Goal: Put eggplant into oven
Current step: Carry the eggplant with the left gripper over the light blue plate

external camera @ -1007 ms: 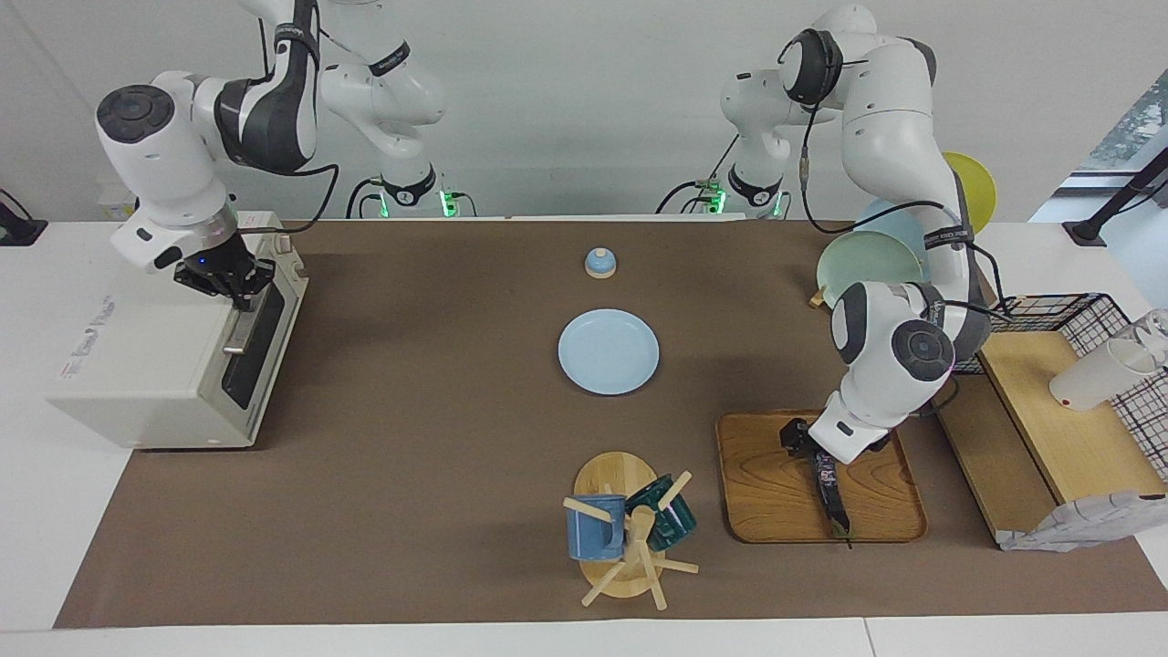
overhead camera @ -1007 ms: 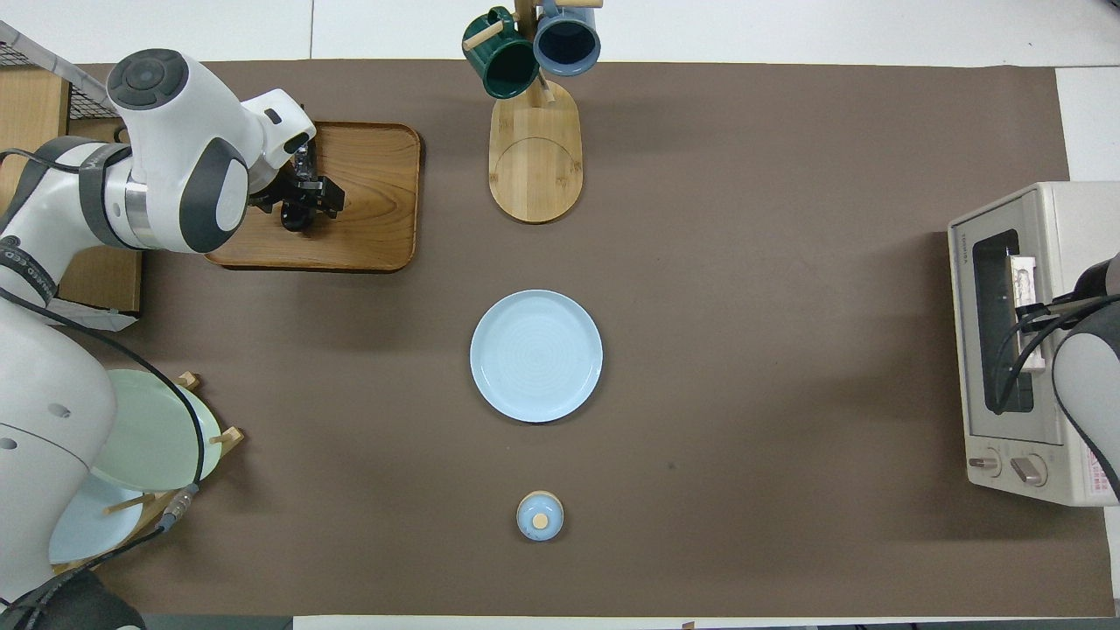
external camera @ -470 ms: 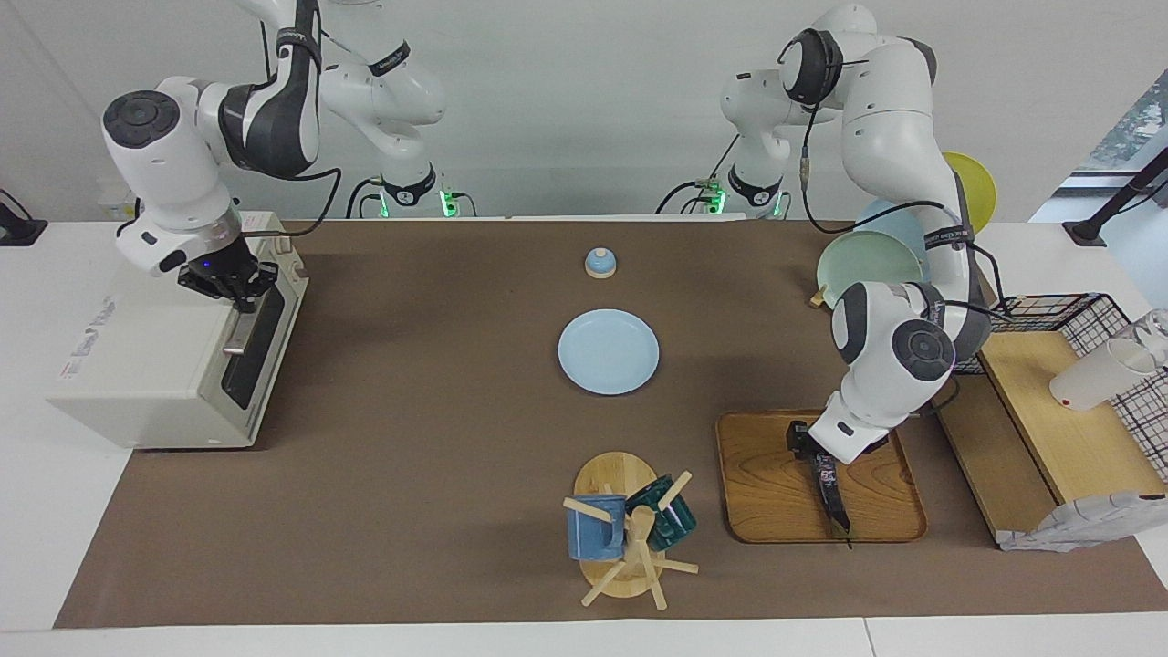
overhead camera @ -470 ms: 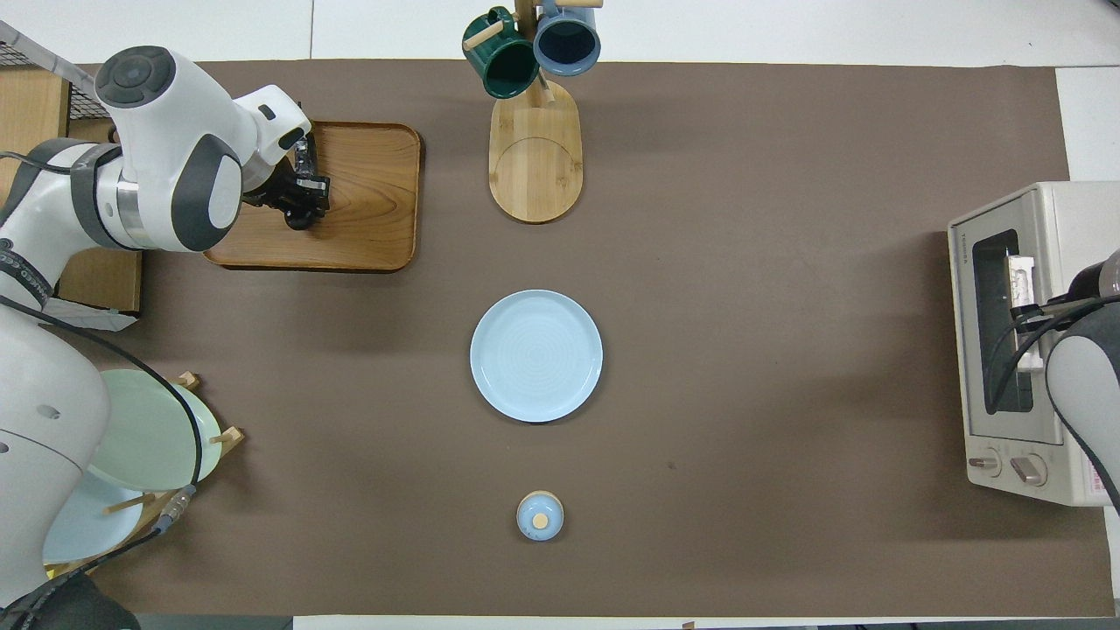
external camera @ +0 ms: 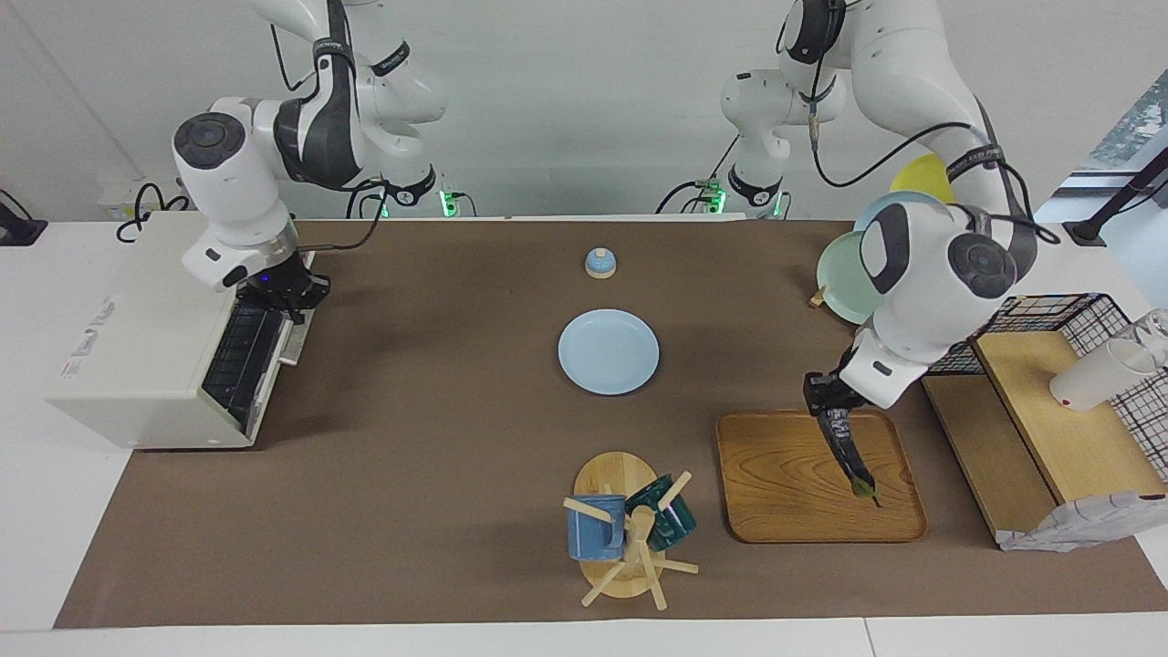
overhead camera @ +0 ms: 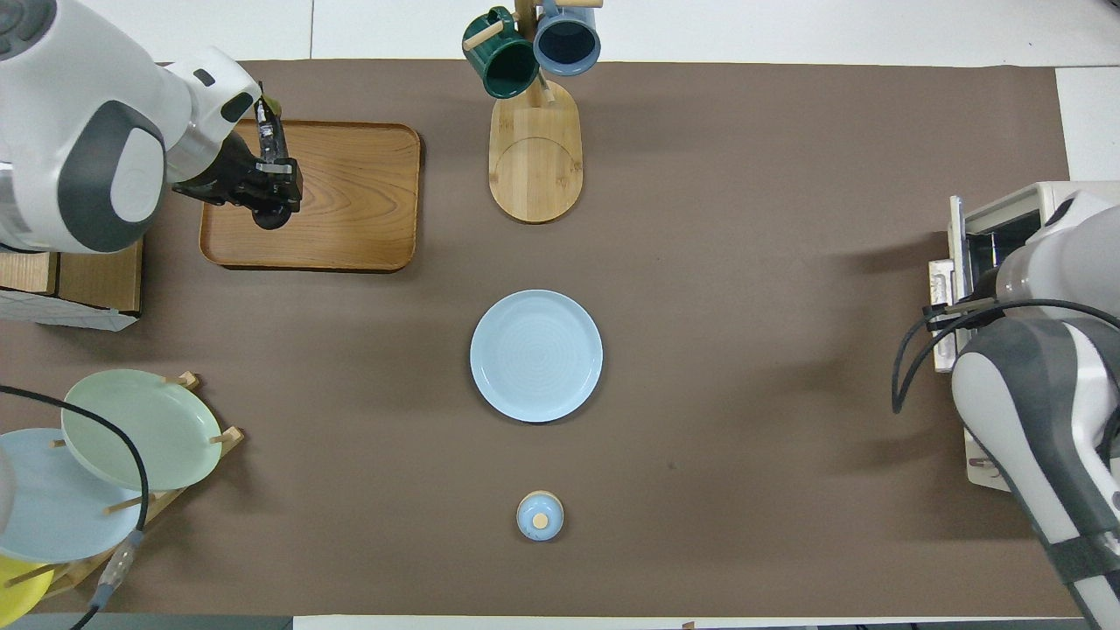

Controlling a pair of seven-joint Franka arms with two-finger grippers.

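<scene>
My left gripper (external camera: 829, 401) is shut on the thick end of the dark eggplant (external camera: 849, 452) and holds it in the air over the wooden tray (external camera: 776, 484). The eggplant hangs slanted with its stem tip down, clear of the tray. In the overhead view the left gripper (overhead camera: 273, 175) and the eggplant (overhead camera: 265, 131) are over the tray's (overhead camera: 350, 201) edge. My right gripper (external camera: 278, 297) is shut on the door handle of the off-white oven (external camera: 128, 365). The door is pulled partly open and the wire rack (external camera: 233, 351) shows. In the overhead view the oven (overhead camera: 1050, 197) is largely covered by my right arm.
A light blue plate (external camera: 608, 351) lies mid-table, with a small blue lidded knob (external camera: 599, 263) nearer to the robots. A mug tree (external camera: 630, 538) with two mugs stands beside the tray. A plate rack (external camera: 858, 265), wire basket (external camera: 1077, 315) and wooden shelf (external camera: 1049, 429) crowd the left arm's end.
My left gripper has lifted the eggplant off the tray. My right gripper has pulled the oven door from shut to partly open.
</scene>
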